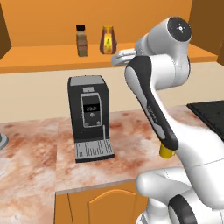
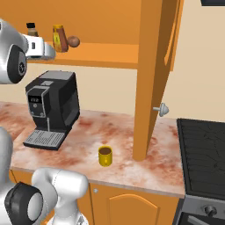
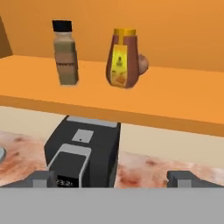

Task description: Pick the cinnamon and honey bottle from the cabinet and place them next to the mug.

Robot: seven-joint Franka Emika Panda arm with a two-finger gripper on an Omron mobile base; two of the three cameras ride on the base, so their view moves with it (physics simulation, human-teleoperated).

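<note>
The cinnamon (image 1: 82, 40) (image 3: 65, 54), a slim black-capped jar, stands upright on the shelf of the open cabinet (image 1: 43, 59) (image 3: 175, 96). Just to its right stands the amber honey bottle (image 1: 108, 40) (image 2: 59, 38) (image 3: 122, 59). My gripper (image 1: 117, 58) (image 2: 49, 52) (image 3: 111, 178) hovers in front of the shelf edge, level with the bottles and apart from them, open with nothing between its fingertips (image 3: 41, 177). Down on the counter sits the yellow mug (image 2: 105, 155) (image 1: 165, 152), partly hidden behind my arm in the left base view.
A black coffee machine (image 1: 89, 116) (image 2: 52, 107) (image 3: 83, 151) stands on the marble counter (image 1: 127, 144) below the shelf. A round brown ball (image 2: 73, 41) (image 3: 143, 64) lies behind the honey bottle. The open cabinet door (image 2: 151, 79) hangs right of the mug; the stove (image 2: 202, 154) lies beyond.
</note>
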